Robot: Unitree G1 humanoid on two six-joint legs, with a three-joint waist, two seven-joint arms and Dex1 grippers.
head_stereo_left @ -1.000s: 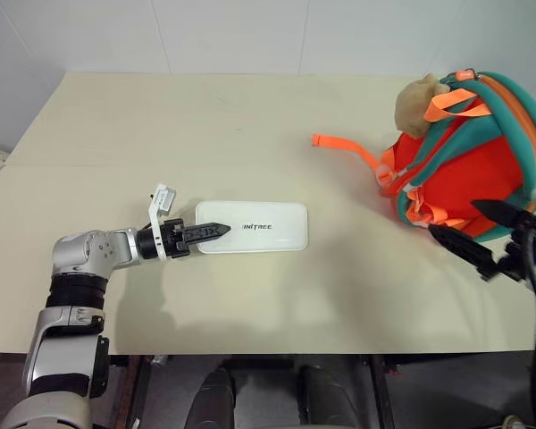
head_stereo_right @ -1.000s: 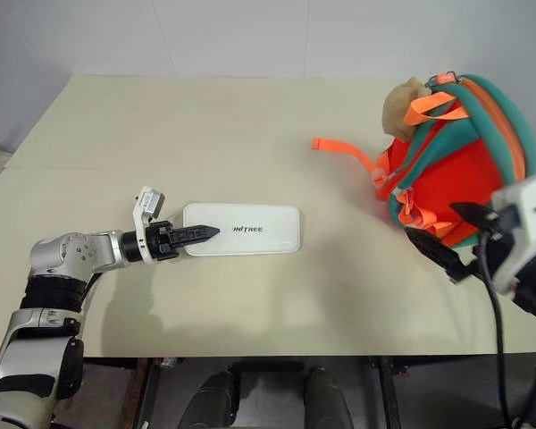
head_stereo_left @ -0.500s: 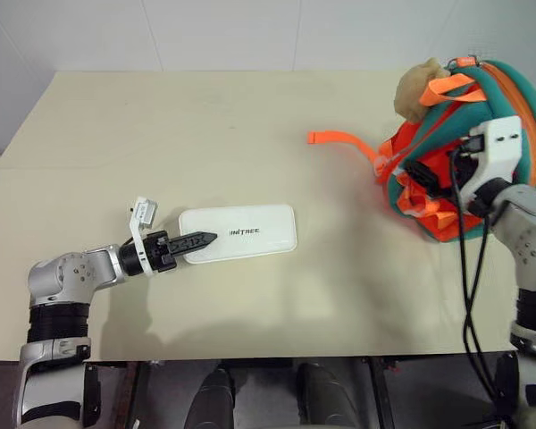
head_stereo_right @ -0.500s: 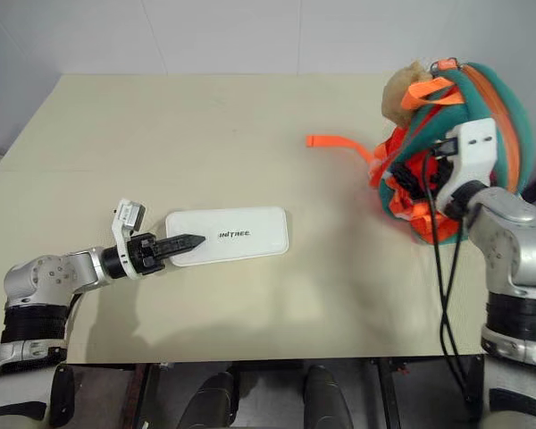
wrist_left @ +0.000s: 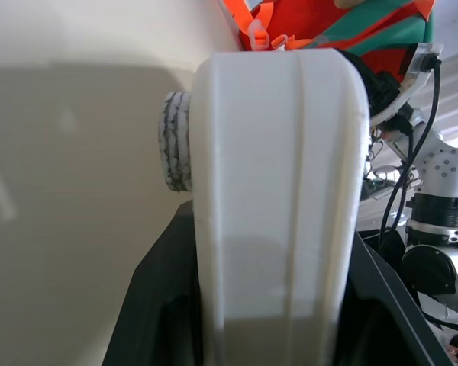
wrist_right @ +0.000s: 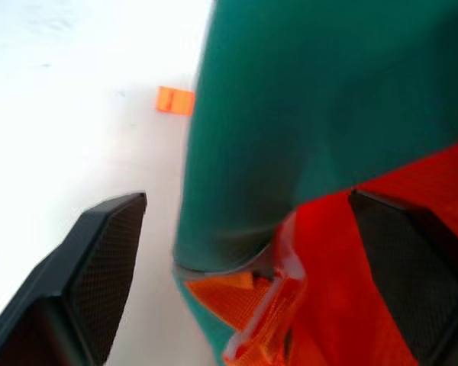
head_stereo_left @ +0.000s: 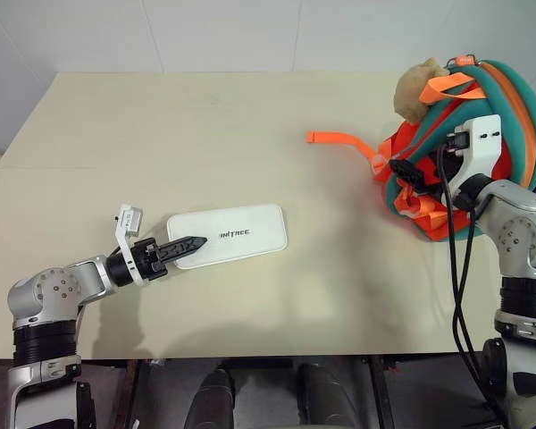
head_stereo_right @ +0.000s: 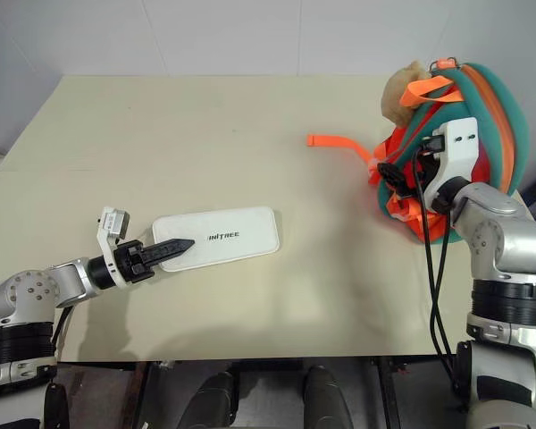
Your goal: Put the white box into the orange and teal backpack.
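At the lower left of the head view, the left gripper [head_stereo_left: 180, 248] points toward the right, and its black fingers close on the left end of the white box [head_stereo_left: 228, 236]; in the left wrist view the white box [wrist_left: 278, 191] sits between the two fingers. The box is held just above the beige table [head_stereo_left: 205, 134], a little tilted, in the lower left part of the frame, with dark letters on its top. It is well apart from the backpack.

In the middle of the frame, an orange strap [head_stereo_left: 339, 140] lies on the table and leads to the right.

At the upper right stands the orange and teal backpack [head_stereo_left: 509, 107], with a tan plush piece [head_stereo_left: 420, 85] at its top. The right gripper [head_stereo_left: 409, 174] is against the left side of the backpack. In the right wrist view its fingers [wrist_right: 99, 259] stand wide, with the teal edge and orange fabric of the backpack between them, not pressed by either finger.
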